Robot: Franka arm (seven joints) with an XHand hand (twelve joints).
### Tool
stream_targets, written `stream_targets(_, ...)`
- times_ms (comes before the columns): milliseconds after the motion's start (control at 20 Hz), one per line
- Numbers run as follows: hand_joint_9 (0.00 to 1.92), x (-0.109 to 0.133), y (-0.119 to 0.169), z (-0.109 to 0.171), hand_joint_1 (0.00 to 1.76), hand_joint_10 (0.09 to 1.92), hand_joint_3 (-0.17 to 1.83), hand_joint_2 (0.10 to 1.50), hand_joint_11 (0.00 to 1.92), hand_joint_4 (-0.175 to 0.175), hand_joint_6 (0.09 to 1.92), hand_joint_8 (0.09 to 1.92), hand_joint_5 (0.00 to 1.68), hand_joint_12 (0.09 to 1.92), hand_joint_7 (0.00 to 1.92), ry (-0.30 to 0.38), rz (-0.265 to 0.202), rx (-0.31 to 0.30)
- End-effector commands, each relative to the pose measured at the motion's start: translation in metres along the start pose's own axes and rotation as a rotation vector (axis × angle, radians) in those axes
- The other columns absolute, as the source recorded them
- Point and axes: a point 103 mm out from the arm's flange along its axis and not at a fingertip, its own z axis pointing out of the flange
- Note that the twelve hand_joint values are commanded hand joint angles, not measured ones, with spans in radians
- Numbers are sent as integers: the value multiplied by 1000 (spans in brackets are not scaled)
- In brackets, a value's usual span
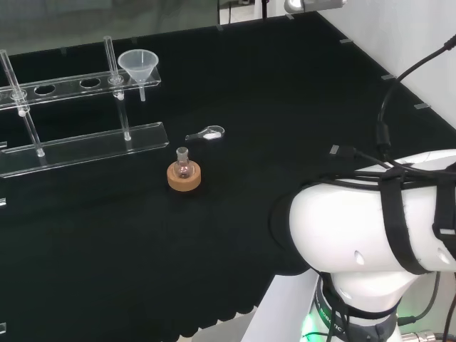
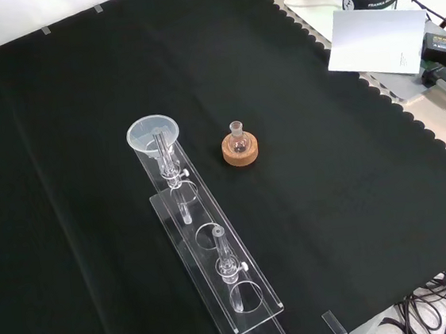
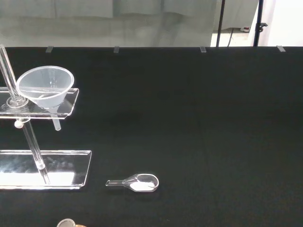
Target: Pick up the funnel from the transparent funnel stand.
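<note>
You have one funnel (image 1: 137,65) on the tabletop (image 1: 285,142), and it sits in the end hole of the upper shelf of the one transparent funnel stand (image 1: 85,139). In the head view that end of the stand is the one nearest the middle of the tabletop, with the stand running off toward the left edge along the far side. In the front view the funnel (image 2: 154,134) sits at the stand's far end, and the stand (image 2: 218,271) stretches toward the near edge of the tabletop (image 2: 351,169). The wrist view shows the funnel (image 3: 46,87) upright, its cone resting on the shelf and its stem hanging below, above the stand's base plate (image 3: 47,168).

Count two upright clear rods on the stand and, in the head view, two empty holes in the upper shelf beside the funnel.

One small round flask (image 1: 184,167) stands in one cork ring (image 1: 184,177), just in front of the stand's end in the head view and to the right of the funnel in the front view (image 2: 240,143). One clear scoop (image 1: 206,133) holding a little white powder lies to the right of the flask and the funnel in the head view, apart from both.

You cannot tell the state of the robot hand from these views.
</note>
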Motion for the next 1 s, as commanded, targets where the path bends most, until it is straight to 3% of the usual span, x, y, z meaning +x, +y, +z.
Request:
stream_targets(50,50,0,0,0,63,683,386,1117,12,34,87,87,122,1382,64,-6,2,-9)
stream_targets(550,66,0,4,0,0,633,406,1184,0,44,87,87,139,1332,63,-23,29,3)
stream_targets(1000,69,10,34,9,0,627,402,1185,0,44,87,87,141,1327,64,-51,58,25)
